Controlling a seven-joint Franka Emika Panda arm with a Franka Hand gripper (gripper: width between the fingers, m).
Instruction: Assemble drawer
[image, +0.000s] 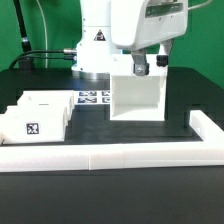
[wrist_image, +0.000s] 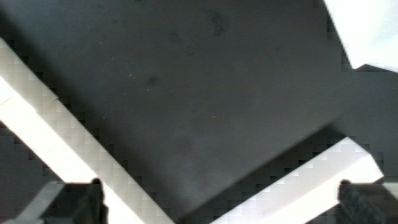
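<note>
The white cubic casing (image: 135, 98) stands on the black table right of centre, its open side facing the front. My gripper (image: 140, 69) hangs in front of the casing's top edge. In the wrist view the gripper (wrist_image: 217, 207) is open, with its dark fingertips (wrist_image: 71, 205) far apart and nothing held between them. Two white strips (wrist_image: 54, 120) run together below it over the black surface. I cannot tell which part they belong to. Two smaller white box trays (image: 36, 116) with a black-and-white tag sit one behind the other at the exterior view's left.
The marker board (image: 92, 98) lies flat between the trays and the casing. A long low white border wall (image: 110, 156) runs along the front and turns back at the exterior view's right (image: 210, 132). The robot base (image: 98, 45) stands behind.
</note>
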